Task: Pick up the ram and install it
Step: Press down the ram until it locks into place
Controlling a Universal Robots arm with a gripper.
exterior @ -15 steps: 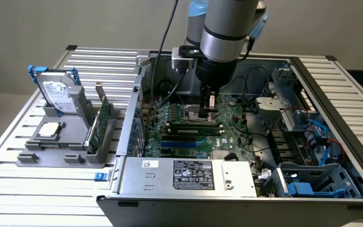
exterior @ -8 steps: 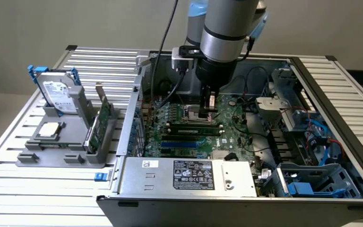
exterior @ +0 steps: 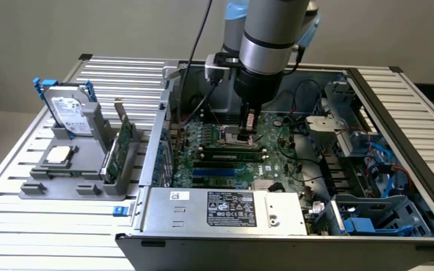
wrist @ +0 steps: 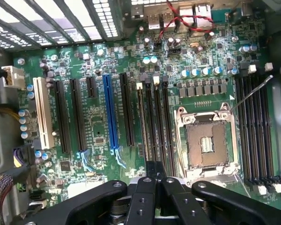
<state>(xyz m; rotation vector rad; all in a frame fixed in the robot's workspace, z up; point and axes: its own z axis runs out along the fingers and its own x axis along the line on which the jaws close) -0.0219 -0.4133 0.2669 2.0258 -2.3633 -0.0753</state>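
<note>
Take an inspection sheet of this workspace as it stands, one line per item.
Surface: slatted metal table carrying an open computer case.
Job's things: the ram is a green stick seated in a memory slot. The black memory slots lie beside the empty CPU socket on the motherboard.
Clutter: grey fixture on the exterior view's left, holding a hard drive and a green expansion card.
Grippers: tool lowered inside the case, just above the memory slots.
Cables: black cable along the arm; red and black wires at the board's edge; blue cables by the drive bays.
Surroundings: plain wall.
</note>
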